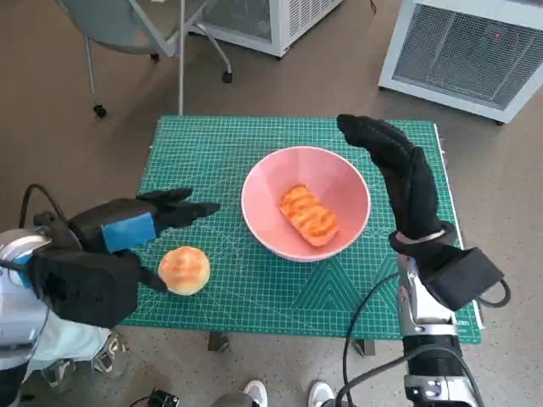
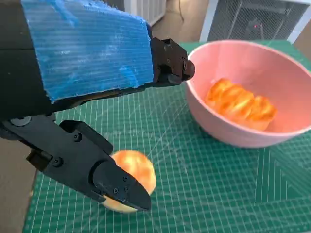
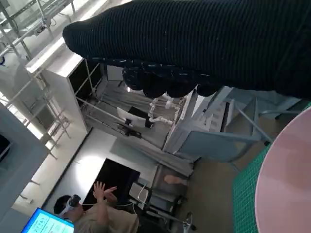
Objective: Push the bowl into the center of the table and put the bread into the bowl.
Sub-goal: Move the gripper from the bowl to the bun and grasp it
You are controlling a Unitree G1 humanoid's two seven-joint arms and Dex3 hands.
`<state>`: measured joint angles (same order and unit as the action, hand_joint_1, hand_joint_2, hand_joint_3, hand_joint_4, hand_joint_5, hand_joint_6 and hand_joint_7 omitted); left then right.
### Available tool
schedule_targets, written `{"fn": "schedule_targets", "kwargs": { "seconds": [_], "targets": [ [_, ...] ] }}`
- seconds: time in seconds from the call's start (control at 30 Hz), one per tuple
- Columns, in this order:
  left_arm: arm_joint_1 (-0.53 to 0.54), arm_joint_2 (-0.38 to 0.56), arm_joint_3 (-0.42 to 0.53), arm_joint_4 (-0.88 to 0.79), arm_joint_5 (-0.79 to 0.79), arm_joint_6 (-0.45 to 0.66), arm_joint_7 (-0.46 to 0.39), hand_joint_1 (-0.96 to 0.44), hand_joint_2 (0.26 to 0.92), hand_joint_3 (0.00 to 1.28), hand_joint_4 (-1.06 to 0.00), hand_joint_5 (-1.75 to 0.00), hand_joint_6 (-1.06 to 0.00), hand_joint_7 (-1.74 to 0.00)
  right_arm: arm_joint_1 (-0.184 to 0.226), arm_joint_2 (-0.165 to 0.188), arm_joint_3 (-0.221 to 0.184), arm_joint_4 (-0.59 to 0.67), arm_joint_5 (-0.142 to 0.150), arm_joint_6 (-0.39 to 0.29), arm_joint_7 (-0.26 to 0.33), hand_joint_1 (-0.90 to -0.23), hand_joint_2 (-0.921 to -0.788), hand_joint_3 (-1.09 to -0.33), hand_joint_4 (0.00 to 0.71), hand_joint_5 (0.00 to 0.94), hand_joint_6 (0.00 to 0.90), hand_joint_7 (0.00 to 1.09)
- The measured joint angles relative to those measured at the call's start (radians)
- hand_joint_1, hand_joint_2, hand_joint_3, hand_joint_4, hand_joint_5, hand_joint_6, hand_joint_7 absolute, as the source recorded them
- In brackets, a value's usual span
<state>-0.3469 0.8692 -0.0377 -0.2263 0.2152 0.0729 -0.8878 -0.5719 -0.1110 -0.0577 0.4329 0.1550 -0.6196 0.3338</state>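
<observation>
bread (image 1: 309, 214), a long orange-glazed piece, lies inside the pink bowl (image 1: 348, 182), which sits about in the middle of the green cutting mat (image 1: 254, 292) that covers the bench (image 1: 471, 326). the left robot hand (image 1: 127, 229) hovers over the mat's left part with its fingers (image 1: 191, 212) stretched out and apart, pointing right toward the bowl without touching it; it holds nothing. just near of it lies a round bun (image 1: 185, 270), and in the left wrist view the thumb (image 2: 121, 187) overlaps the bun (image 2: 138, 170), though i cannot tell whether they touch. the right robot hand (image 1: 399, 165) in its black glove is held well above the bench, to the right of the bowl, fingers straight and reaching toward the far side, with nothing held; it does not touch the rim. beyond the bench, on the brown floor, are a chair (image 1: 127, 25) on casters at far left and white louvred units (image 1: 462, 47) at far right. the right wrist view shows a person (image 3: 97, 211) with a raised hand, far off.
</observation>
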Motion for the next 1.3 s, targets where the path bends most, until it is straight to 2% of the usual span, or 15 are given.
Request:
{"fn": "schedule_targets", "kwargs": {
  "seconds": [0.27, 0.57, 0.73, 0.83, 0.87, 0.9, 0.93, 0.97, 1.0, 1.03, 1.07, 1.1, 1.2, 1.3],
  "targets": [
    [0.019, -0.003, -0.045, 0.056, 0.031, -0.031, 0.013, -0.23, 0.686, 0.01, -0.06, -0.01, -0.16, 0.00, -0.003, 0.000, -0.003, 0.008, 0.005, -0.002, 0.012, -0.646, -0.921, -0.753, 0.185, 0.000, 0.000, 0.55],
    [0.009, -0.053, -0.160, 0.169, 0.148, -0.035, 0.071, -0.20, 0.702, 0.01, -0.15, -0.02, -0.20, -0.02, -0.007, -0.001, -0.006, 0.010, 0.007, -0.003, 0.015, -0.646, -0.921, -0.754, 0.184, 0.000, 0.000, 0.55],
    [0.002, -0.099, -0.231, 0.242, 0.235, -0.020, 0.113, -0.13, 0.726, 0.02, -0.28, -0.04, -0.32, -0.05, -0.008, 0.000, -0.006, 0.011, 0.007, -0.003, 0.015, -0.646, -0.921, -0.754, 0.184, 0.000, 0.000, 0.55],
    [-0.001, -0.123, -0.257, 0.269, 0.288, -0.015, 0.154, -0.01, 0.759, 0.03, -0.41, -0.05, -0.47, -0.10, -0.008, -0.001, -0.006, 0.011, 0.007, -0.003, 0.015, -0.646, -0.921, -0.754, 0.184, 0.000, 0.000, 0.55],
    [-0.003, -0.130, -0.261, 0.274, 0.304, -0.015, 0.174, 0.00, 0.763, 0.03, -0.42, -0.05, -0.49, -0.11, -0.008, -0.001, -0.006, 0.011, 0.007, -0.003, 0.015, -0.646, -0.921, -0.754, 0.184, 0.000, 0.000, 0.55],
    [-0.006, -0.134, -0.263, 0.278, 0.318, -0.016, 0.189, 0.01, 0.774, 0.03, -0.47, -0.05, -0.51, -0.14, -0.008, -0.001, -0.006, 0.011, 0.007, -0.003, 0.015, -0.646, -0.921, -0.754, 0.184, 0.000, -0.001, 0.55],
    [-0.008, -0.138, -0.266, 0.282, 0.334, -0.018, 0.210, 0.04, 0.791, 0.04, -0.53, -0.04, -0.52, -0.25, -0.008, 0.000, -0.005, 0.010, 0.007, -0.003, 0.015, -0.646, -0.921, -0.754, 0.184, 0.000, -0.001, 0.55],
    [-0.009, -0.140, -0.267, 0.285, 0.342, -0.021, 0.225, 0.05, 0.817, 0.04, -0.64, -0.09, -0.53, -0.45, -0.008, 0.000, -0.005, 0.010, 0.007, -0.003, 0.015, -0.646, -0.921, -0.754, 0.184, 0.000, -0.001, 0.54],
    [-0.009, -0.141, -0.268, 0.290, 0.355, -0.029, 0.247, 0.06, 0.835, 0.04, -0.71, -0.12, -0.52, -0.60, -0.007, 0.000, -0.005, 0.009, 0.007, -0.003, 0.015, -0.646, -0.921, -0.754, 0.184, 0.000, -0.001, 0.54],
    [-0.009, -0.142, -0.269, 0.295, 0.365, -0.040, 0.268, 0.05, 0.853, 0.05, -0.72, -0.31, -0.53, -0.73, -0.007, -0.001, -0.006, 0.008, 0.007, -0.003, 0.015, -0.646, -0.921, -0.754, 0.184, 0.000, -0.001, 0.54],
    [-0.009, -0.142, -0.270, 0.301, 0.373, -0.053, 0.285, 0.03, 0.877, 0.07, -0.71, -0.60, -0.52, -0.94, -0.007, -0.001, -0.006, 0.007, 0.007, -0.002, 0.015, -0.647, -0.921, -0.754, 0.184, 0.000, -0.001, 0.54],
    [-0.009, -0.142, -0.270, 0.309, 0.379, -0.072, 0.308, 0.02, 0.890, 0.08, -0.71, -0.80, -0.53, -1.06, -0.006, -0.001, -0.006, 0.005, 0.007, -0.002, 0.015, -0.646, -0.921, -0.754, 0.184, 0.000, -0.001, 0.54],
    [-0.009, -0.141, -0.270, 0.328, 0.382, -0.117, 0.354, 0.01, 0.904, 0.10, -0.70, -1.04, -0.55, -1.20, -0.005, -0.002, -0.006, 0.002, 0.007, -0.002, 0.015, -0.647, -0.921, -0.755, 0.183, 0.000, -0.001, 0.53],
    [-0.008, -0.137, -0.266, 0.337, 0.379, -0.157, 0.375, 0.00, 0.896, 0.12, -0.70, -1.09, -0.58, -1.23, -0.004, -0.002, -0.006, 0.000, 0.007, 0.000, 0.015, -0.649, -0.921, -0.755, 0.183, 0.000, -0.001, 0.53]
  ]
}}
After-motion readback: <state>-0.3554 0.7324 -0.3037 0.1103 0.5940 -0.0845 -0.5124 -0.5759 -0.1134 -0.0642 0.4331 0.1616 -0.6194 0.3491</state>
